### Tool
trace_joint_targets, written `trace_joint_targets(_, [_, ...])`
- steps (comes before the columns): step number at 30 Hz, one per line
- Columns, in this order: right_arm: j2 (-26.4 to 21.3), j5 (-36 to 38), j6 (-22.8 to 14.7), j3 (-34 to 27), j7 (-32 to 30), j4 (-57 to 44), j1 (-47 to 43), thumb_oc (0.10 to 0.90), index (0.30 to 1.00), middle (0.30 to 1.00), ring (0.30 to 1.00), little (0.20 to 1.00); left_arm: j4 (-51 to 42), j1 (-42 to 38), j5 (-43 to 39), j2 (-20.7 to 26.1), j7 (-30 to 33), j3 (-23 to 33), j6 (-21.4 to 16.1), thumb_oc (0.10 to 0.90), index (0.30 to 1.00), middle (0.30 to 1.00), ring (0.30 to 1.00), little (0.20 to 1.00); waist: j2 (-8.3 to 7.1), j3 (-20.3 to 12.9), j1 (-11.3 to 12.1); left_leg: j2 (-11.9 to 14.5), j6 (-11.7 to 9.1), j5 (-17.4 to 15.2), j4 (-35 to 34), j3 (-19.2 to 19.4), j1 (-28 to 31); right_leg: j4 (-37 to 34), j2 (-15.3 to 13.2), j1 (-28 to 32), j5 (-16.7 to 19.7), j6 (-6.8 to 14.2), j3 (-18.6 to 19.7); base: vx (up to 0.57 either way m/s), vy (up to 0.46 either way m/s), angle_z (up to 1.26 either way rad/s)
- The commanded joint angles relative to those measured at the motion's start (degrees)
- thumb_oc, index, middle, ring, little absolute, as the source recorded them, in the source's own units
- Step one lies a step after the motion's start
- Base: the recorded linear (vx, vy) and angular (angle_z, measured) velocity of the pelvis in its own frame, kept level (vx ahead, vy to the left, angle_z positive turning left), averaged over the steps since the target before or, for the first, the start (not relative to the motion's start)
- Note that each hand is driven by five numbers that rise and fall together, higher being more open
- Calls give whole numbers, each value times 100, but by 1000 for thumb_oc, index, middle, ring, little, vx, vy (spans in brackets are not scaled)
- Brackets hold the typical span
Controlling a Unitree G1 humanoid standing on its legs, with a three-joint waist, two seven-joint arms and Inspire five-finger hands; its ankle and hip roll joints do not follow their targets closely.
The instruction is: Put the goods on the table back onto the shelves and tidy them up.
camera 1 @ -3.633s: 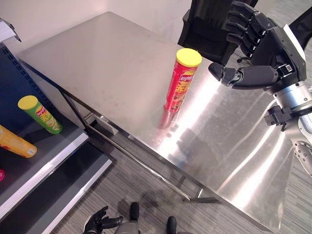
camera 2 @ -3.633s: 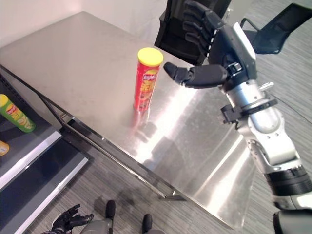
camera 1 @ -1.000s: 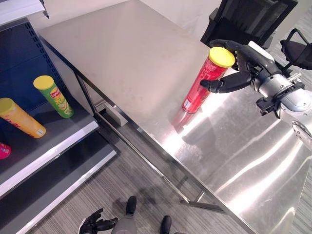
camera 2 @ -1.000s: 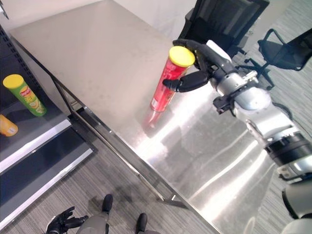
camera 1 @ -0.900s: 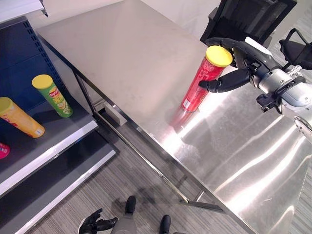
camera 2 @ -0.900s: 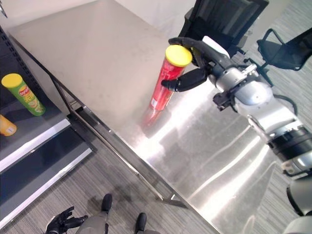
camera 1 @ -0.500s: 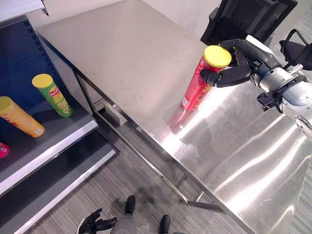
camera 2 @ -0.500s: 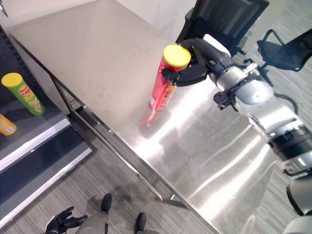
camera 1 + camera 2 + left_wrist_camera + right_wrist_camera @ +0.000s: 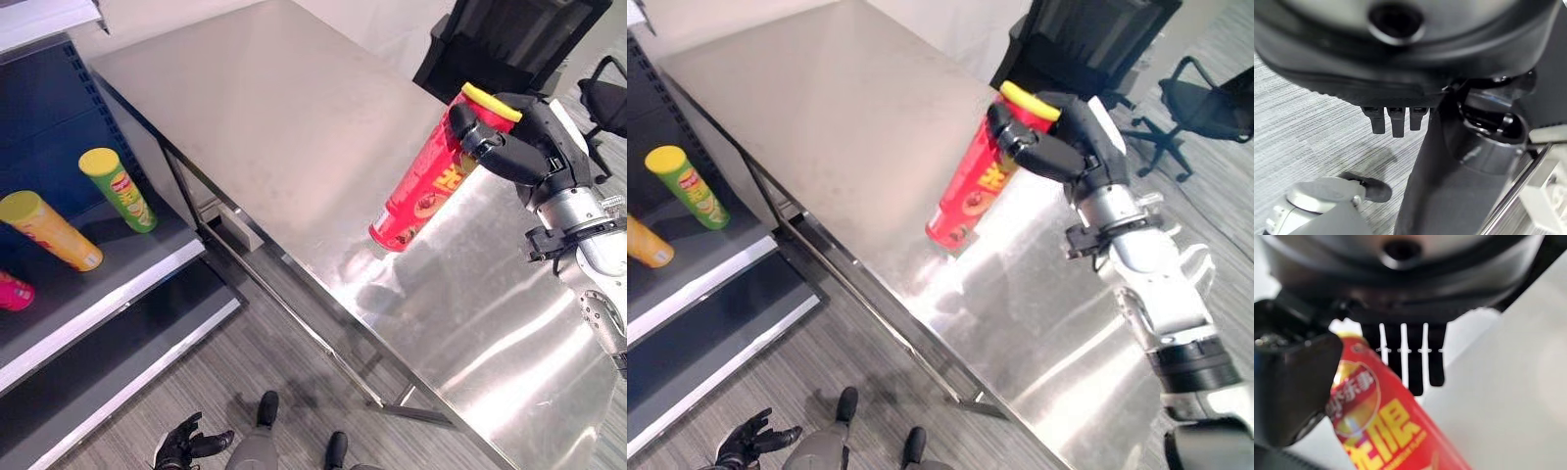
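The right hand (image 9: 519, 147) has its fingers and thumb curled round the upper end of the red chip can (image 9: 423, 186), which hangs lifted clear above the steel table (image 9: 284, 127). The grip sits high near the yellow lid (image 9: 492, 102), so the free lower end could swing or slip out during the carry to the shelf (image 9: 108, 284). The can's long axis is tilted, lid up toward the hand, base down toward the table's near edge. The left hand (image 9: 181, 448) hangs low, fingers apparently loosely spread.
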Motion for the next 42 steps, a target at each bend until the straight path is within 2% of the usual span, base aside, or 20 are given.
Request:
trace_joint_targets(1, [258,142,-1045,-728,-223,-722,-817,400,300,300,300,300,-12,-35,-83,256,38,-121,-53,800,900,900,900,900,-101,-347,244,464,-540,-306,12,-64,-100,119,-140,189,-558,209,-36,-180,-199,28])
trace_joint_targets(6, [386,123,-1321,-1026,-320,-1089,-909,400,300,300,300,300,-224,-87,-245,243,76,-83,-116,800,900,900,900,900,153,-48,374,552,-802,165,11,-411,-706,36,177,75,-690,14,-252,-235,-170,77])
trace_joint_targets(7, [401,96,-1343,-1180,-330,-1203,-794,400,300,300,300,300,-241,-99,-246,202,74,-97,-112,800,900,900,900,900,204,-9,327,590,-784,177,13,-201,-828,36,149,38,-673,10,-444,-461,-52,81])
trace_joint_targets(8, [583,64,-1375,-1311,-319,-1441,-665,400,300,300,300,300,-230,13,-208,105,47,6,-86,800,900,900,900,900,244,-2,337,846,-693,85,308,618,-758,41,-45,-25,-528,24,-888,-399,26,95])
trace_joint_targets(9, [650,54,-1366,-1342,-314,-1506,-617,400,300,300,300,300,-195,59,-183,94,34,36,-82,800,900,900,900,900,252,-13,324,900,-689,-28,488,570,-681,47,-110,-24,-483,22,-1005,-378,47,154])
trace_joint_targets(13, [697,-5,-1432,-1363,-237,-1691,-533,400,300,300,300,300,-87,157,-118,29,40,179,-89,800,900,900,900,900,251,-46,101,1463,-654,-673,1211,748,21,96,-464,-158,-278,33,-1353,-228,128,114])
trace_joint_targets(14, [702,-9,-1401,-1338,-149,-1739,-463,400,300,300,300,300,-99,187,-72,16,32,220,-106,800,900,900,900,900,273,-123,-18,1759,-722,-649,1370,809,475,122,-598,-250,-153,71,-1480,-238,309,60])
trace_joint_targets(17, [768,-17,-1280,-1214,-42,-1712,-395,400,300,300,300,300,-258,211,-77,1,55,266,-125,800,900,900,900,900,433,-314,-252,2149,-1030,-544,1420,902,1206,191,-943,-411,99,354,-1657,-172,466,59])
trace_joint_targets(22, [942,-180,-1104,-1223,28,-1738,-66,400,300,300,300,300,-487,191,90,-3,-86,101,-46,800,900,900,900,900,649,-502,-404,1850,-978,-1273,515,1547,1414,250,-1522,-710,715,761,-1829,-196,418,56])
trace_joint_targets(23, [947,-190,-1097,-1236,23,-1754,-48,400,300,300,300,300,-482,187,93,0,-87,96,-47,800,900,900,900,900,634,-509,-396,1824,-962,-1275,505,1552,1414,249,-1546,-718,734,779,-1823,-151,340,57])
trace_joint_targets(26, [1293,-670,-935,-1377,18,-1960,334,400,300,300,300,300,-473,25,351,146,-82,132,-90,800,900,900,900,900,613,-427,-411,1203,-745,-1535,24,1624,1499,104,-2038,-968,1328,949,-1716,-249,486,61])
trace_joint_targets(27, [1395,-851,-884,-1326,43,-2053,419,400,300,300,300,300,-506,-66,363,258,-34,137,-142,800,900,900,900,900,549,-303,-484,982,-600,-1467,11,1554,1317,99,-2115,-1111,1443,949,-1421,-353,565,54])
trace_joint_targets(30, [1481,-1227,-895,-1191,37,-2222,504,400,300,300,300,300,-462,-94,460,357,-12,172,-160,800,900,900,900,900,563,-151,-590,701,-352,-1359,11,1408,1152,515,-1717,-1253,989,824,-387,-147,298,52])
trace_joint_targets(31, [1482,-1227,-895,-1191,37,-2222,504,400,300,300,300,300,-462,-94,460,358,-12,173,-160,800,900,900,900,900,557,-156,-588,695,-350,-1357,11,1410,1144,522,-1723,-1265,987,825,-381,-73,190,16])
trace_joint_targets(32, [1430,-1418,-887,-1147,37,-2280,532,400,300,300,300,300,-450,-60,485,364,-16,176,-163,800,900,900,900,900,580,-138,-590,614,-274,-1301,13,1344,1081,787,-1494,-1223,709,713,-227,-61,231,3])
trace_joint_targets(33, [1254,-1753,-844,-1063,42,-2318,559,400,300,300,300,300,-444,-31,493,353,-62,151,-140,800,900,900,900,900,641,-135,-593,512,-152,-1218,27,1226,979,1289,-1002,-1168,157,505,-83,-77,303,8])
trace_joint_targets(34, [1198,-1864,-840,-1004,78,-2322,550,400,300,300,300,300,-400,-20,506,333,-78,127,-122,800,900,900,900,900,673,-136,-600,449,-100,-1169,24,1171,936,1553,-684,-1203,-105,405,-36,-56,206,23])
trace_joint_targets(35, [1195,-1865,-841,-1002,76,-2320,544,400,300,300,300,300,-399,-23,506,330,-78,128,-123,800,900,900,900,900,672,-144,-605,447,-100,-1152,18,1169,918,1561,-687,-1226,-100,397,-38,-41,126,48])
trace_joint_targets(37, [1053,-2099,-846,-735,122,-2217,468,400,300,300,300,300,-335,-40,539,260,-102,18,-110,800,900,900,900,900,575,-135,-579,206,-55,-1202,45,1067,847,1325,-90,-952,-478,140,48,-29,76,36])
trace_joint_targets(42, [1018,-2363,-824,-191,-17,-2072,57,400,300,300,300,300,-561,-20,155,37,10,13,-162,800,900,900,900,900,449,-141,-516,54,-56,-1369,444,858,697,653,113,-795,-199,105,524,59,-23,16])
